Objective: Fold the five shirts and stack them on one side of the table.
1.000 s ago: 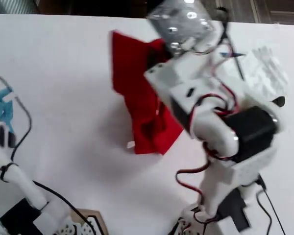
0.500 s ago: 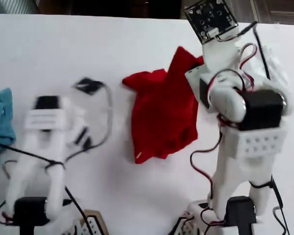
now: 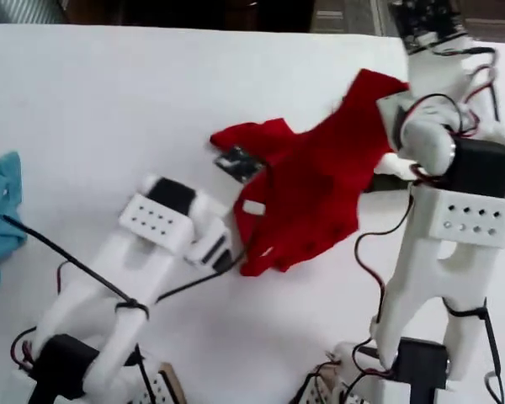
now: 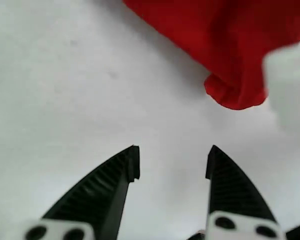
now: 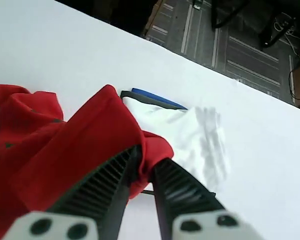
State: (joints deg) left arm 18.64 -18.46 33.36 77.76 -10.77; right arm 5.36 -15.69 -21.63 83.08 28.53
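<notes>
At the far left edge of the white table [image 3: 109, 84] lies a crumpled teal cloth shirt [image 3: 2, 210], unfolded and well apart from both arms. Nearer the middle, the left gripper [image 4: 172, 155] hangs low over bare tabletop with its jaws parted and nothing between them. A rolled lobe of the red cloth shirt [image 3: 311, 185] lies just ahead of it, near but not touching. The red shirt sprawls across the middle of the table, and one end rises toward the right arm. There the right gripper [image 5: 145, 160] is pinched tight on a bunched fold, holding that end clear of the surface. Beyond it, at the right side of the table, rests a flat folded white garment [image 5: 195, 135] with a dark blue edge [image 5: 157, 99] showing beneath it, which looks like the start of the stack.

The red shirt seems light, limp and unable to hold a shape, so it sags wherever it is unsupported. A single pinch only drags it into a rope. It would likely handle best taken at two spread points — a shoulder seam and a hem corner — and kept taut between the grippers.
</notes>
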